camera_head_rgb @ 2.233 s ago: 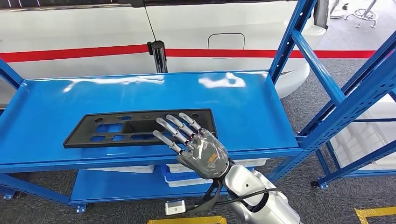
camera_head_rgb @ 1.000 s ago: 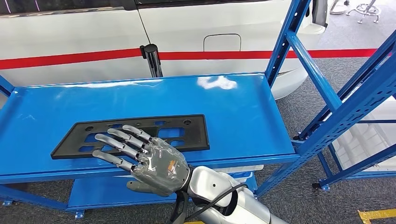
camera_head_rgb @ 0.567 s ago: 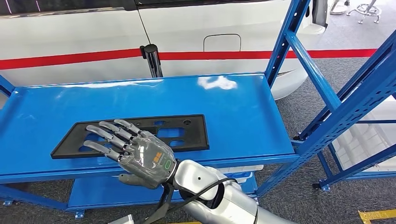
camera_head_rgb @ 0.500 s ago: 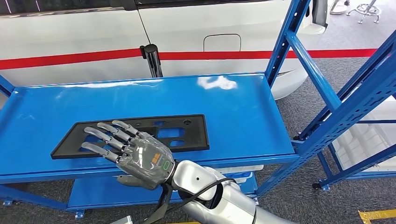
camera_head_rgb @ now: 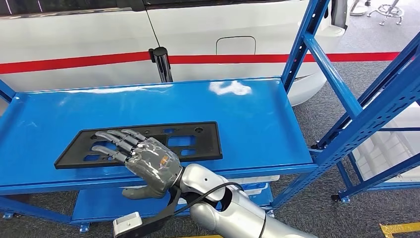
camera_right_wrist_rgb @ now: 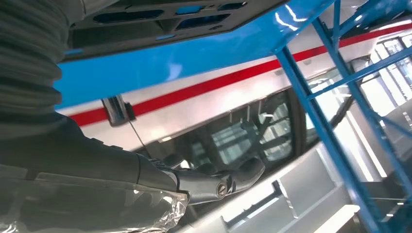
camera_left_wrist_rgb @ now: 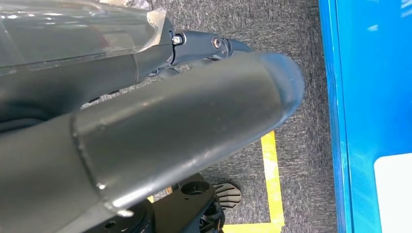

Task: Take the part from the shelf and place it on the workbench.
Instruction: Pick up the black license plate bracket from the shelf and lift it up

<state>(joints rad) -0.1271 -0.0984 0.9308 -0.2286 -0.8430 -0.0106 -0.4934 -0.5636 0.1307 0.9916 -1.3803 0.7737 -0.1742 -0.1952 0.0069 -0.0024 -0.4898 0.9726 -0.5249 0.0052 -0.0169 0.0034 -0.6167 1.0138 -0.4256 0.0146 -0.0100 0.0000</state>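
The part, a long flat black plastic panel (camera_head_rgb: 193, 141) with several cut-outs, lies along the front of the blue shelf (camera_head_rgb: 247, 109). My right hand (camera_head_rgb: 143, 161) reaches in from below over the panel's left half. Its fingers (camera_head_rgb: 111, 139) are spread and lie on or just above the panel, and its thumb (camera_head_rgb: 136, 192) hangs below the shelf's front edge. It grips nothing. In the right wrist view the panel (camera_right_wrist_rgb: 160, 19) sits on the blue shelf beyond the hand (camera_right_wrist_rgb: 73, 160). My left hand (camera_left_wrist_rgb: 170, 121) hangs over the grey floor, fingers extended and holding nothing.
A white vehicle behind a red barrier belt stands close behind the shelf. Blue uprights and braces (camera_head_rgb: 337, 74) rise at the right. White boxes (camera_head_rgb: 252, 187) sit on the lower shelf. Yellow tape (camera_left_wrist_rgb: 272, 184) marks the grey carpet.
My right hand has slid left along the panel, from its right end to its left half, and its fingers have lowered toward it. The camera shifted slightly at first. The panel has not moved.
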